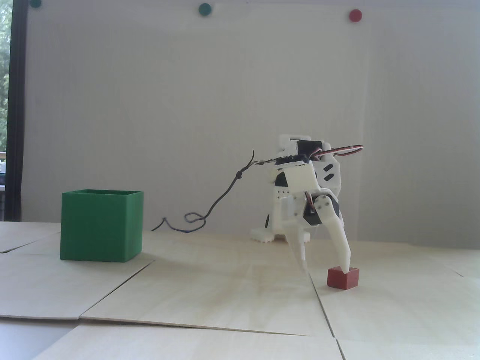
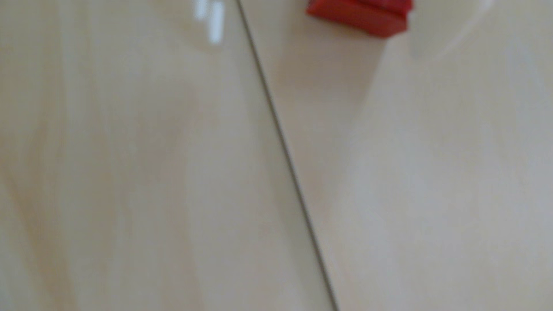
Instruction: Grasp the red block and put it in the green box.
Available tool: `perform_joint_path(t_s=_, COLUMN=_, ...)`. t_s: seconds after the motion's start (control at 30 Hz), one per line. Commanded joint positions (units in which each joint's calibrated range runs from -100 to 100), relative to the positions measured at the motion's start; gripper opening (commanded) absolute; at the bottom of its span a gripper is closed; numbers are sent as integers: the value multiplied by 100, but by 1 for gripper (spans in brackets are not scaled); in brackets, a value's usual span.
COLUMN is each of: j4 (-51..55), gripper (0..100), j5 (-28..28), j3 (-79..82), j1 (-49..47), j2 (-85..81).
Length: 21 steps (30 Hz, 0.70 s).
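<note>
The red block point(image 1: 343, 278) is a small dull-red cube on the pale wooden table, right of centre in the fixed view. My gripper point(image 1: 325, 268) points down with its jaws apart and nothing held. Its left fingertip point(image 1: 304, 267) hangs just above the table, left of the block. Its right fingertip point(image 1: 347, 265) is at the block's top face; I cannot tell whether it touches. In the blurred wrist view the block point(image 2: 359, 15) is cut off by the top edge, and a white fingertip point(image 2: 216, 24) shows to its left. The green box point(image 1: 101, 226) stands open-topped far to the left.
A dark cable point(image 1: 221, 198) loops from the arm down to the table behind. Seams between the table panels point(image 1: 318, 296) run past the block and also show in the wrist view point(image 2: 287, 155). Round magnets point(image 1: 354, 15) dot the white wall.
</note>
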Motion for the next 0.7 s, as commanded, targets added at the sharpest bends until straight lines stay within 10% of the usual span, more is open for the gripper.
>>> perform_joint_path(t_s=0.0, j4=-148, gripper=22, j5=52, j3=-448, j1=-39, j2=-299)
perform_joint_path(t_s=0.67, j4=-72, gripper=22, j5=36, j3=-431, j1=-546, j2=-196)
